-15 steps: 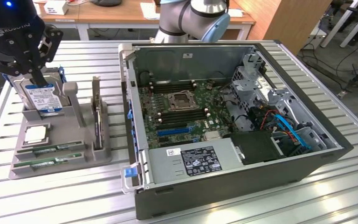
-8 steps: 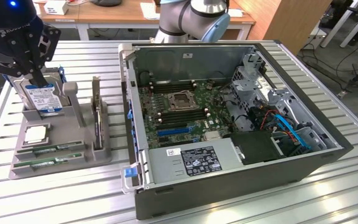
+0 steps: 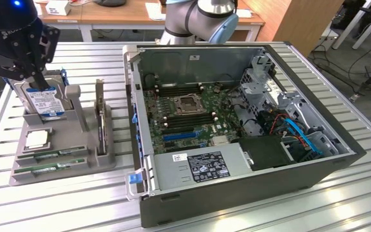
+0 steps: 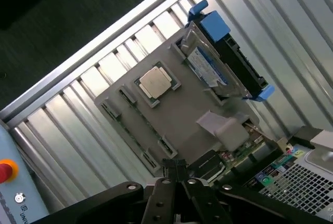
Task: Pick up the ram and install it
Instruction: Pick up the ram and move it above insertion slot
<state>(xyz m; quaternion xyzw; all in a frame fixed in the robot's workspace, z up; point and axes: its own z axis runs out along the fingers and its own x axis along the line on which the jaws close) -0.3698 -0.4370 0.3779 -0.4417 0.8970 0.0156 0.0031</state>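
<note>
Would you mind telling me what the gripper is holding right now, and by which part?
Nothing is held. The gripper is shut with nothing between its fingertips, up above the grey tray, where the ram sticks lie in their slots.

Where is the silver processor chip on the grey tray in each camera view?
Exterior view: the processor chip lies flat on the grey tray at the exterior view's left, beside the upright hard drive.
Wrist view: the processor chip sits on the grey tray, near the hard drive.
Shared landmark: the hard drive's blue label.
</note>
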